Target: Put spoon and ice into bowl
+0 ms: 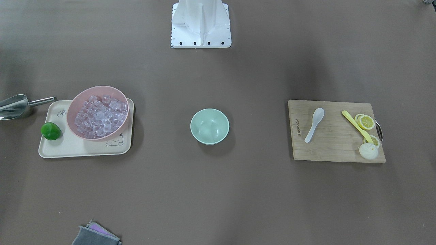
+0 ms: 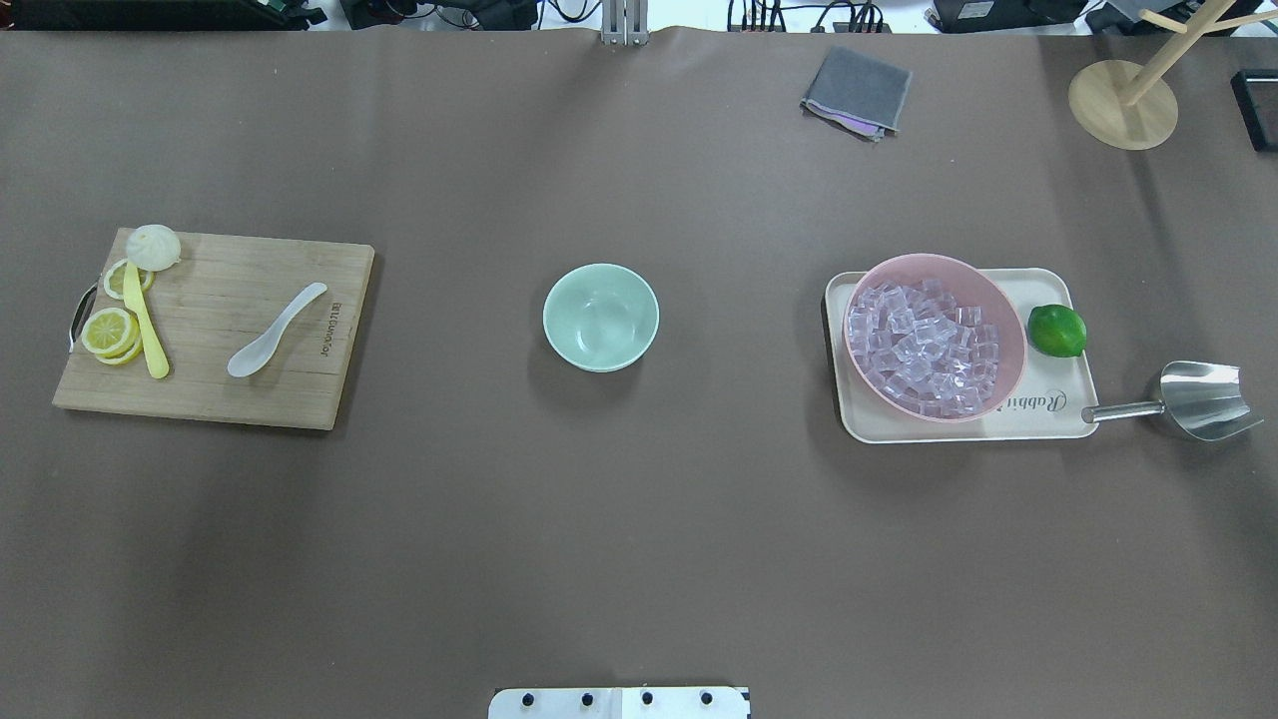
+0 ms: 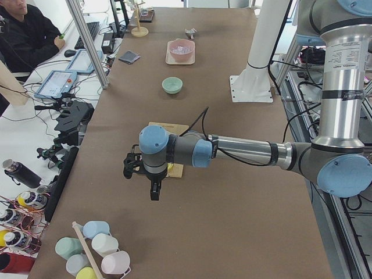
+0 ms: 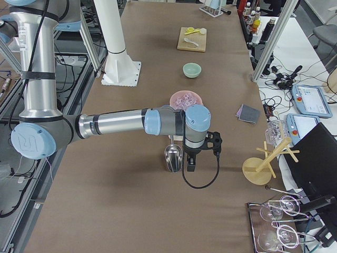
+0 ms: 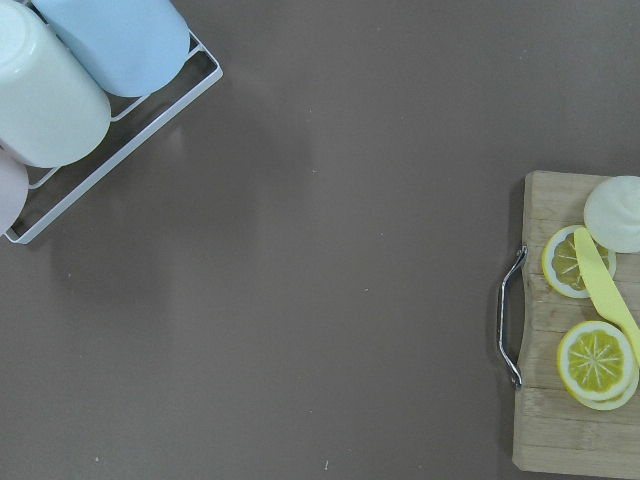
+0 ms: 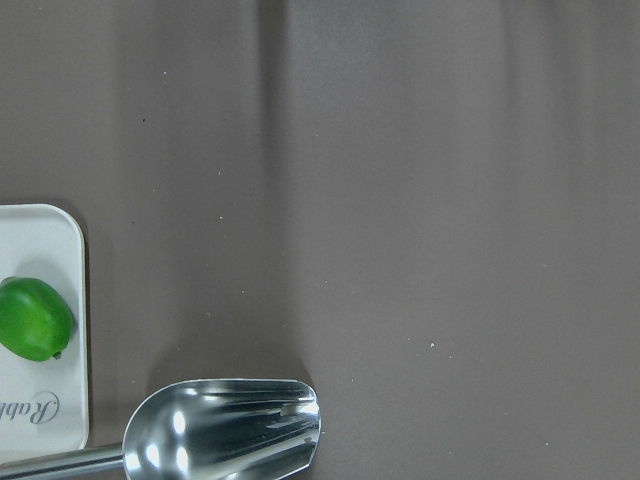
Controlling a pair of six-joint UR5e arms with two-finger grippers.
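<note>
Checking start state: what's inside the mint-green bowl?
Nothing visible: the mint-green bowl is empty, its floor fully in view. The spoon lies on the cutting board; the ice sits in the pink bowl, lower cubes covered.

Lab: robot arms (image 3: pixel 244 152), teach pendants (image 4: pixel 310 100)

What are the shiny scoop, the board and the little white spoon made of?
The scoop looks like polished steel, since it reflects like a mirror. The board looks like wood or bamboo, with pale streaky grain. The spoon is smooth, glossy white, perhaps ceramic or plastic; the look leaves it open.
</note>
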